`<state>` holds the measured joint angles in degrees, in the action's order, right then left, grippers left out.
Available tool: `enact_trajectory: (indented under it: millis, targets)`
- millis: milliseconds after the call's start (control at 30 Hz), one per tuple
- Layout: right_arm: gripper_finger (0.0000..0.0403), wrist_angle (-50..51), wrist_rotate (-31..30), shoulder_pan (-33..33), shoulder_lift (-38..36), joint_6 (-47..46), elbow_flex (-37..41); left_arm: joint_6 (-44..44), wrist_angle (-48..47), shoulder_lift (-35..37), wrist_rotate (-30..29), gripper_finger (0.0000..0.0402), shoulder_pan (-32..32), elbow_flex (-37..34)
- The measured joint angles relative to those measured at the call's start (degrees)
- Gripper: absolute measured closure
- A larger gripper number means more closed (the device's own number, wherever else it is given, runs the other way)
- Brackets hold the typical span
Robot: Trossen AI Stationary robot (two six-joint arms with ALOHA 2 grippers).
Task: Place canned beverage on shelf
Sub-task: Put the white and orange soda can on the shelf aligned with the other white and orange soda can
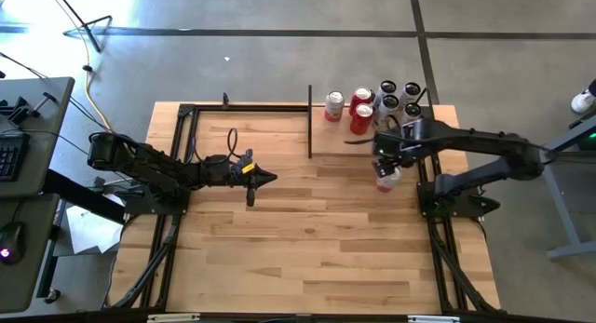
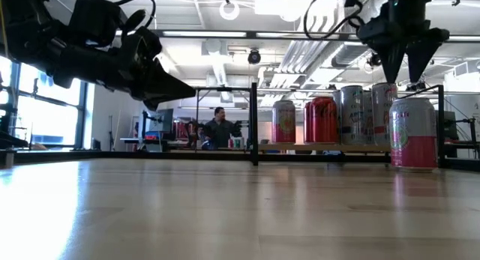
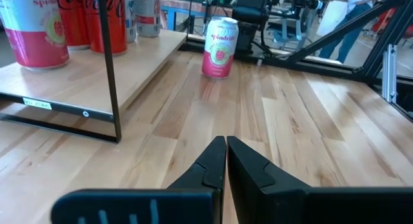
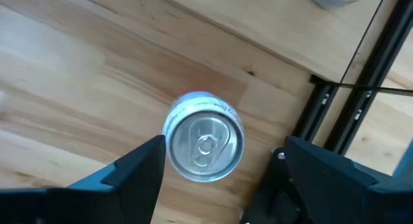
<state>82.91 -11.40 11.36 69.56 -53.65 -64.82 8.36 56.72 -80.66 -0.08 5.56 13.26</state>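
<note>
1 pink can stands untouched below the right end effector's wide-apart fingers.

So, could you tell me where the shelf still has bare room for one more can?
The low light-wood shelf is bare between its thin black upright plate and the pink-and-white can. Its far end is crowded with red cans and silver cans.

1. The left arm reaches from the table's left side toward the middle and is held low and almost level
2. The left gripper has its fingers pressed together to a point
3. The right arm bends inward from the right side
4. The right gripper points straight down, fingers spread wide
</note>
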Motion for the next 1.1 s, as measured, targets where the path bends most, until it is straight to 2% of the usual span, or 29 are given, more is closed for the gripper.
enact_trajectory:
  millis: [400,967,1100]
  targets:
    - [0.0103,0.0,1.3,1.9,6.6,4.1,0.0,0.0,-0.4,0.0,0.6,0.0394,-0.5,0.0]
    - [0.0103,-0.5,1.2,1.8,6.6,2.5,0.1,0.0,-0.5,0.0,0.9,0.0394,-0.5,0.0]
    - [0.0103,-2.6,2.5,1.7,6.6,2.6,4.4,0.0,-0.6,0.0,1.0,0.0394,-0.5,0.0]
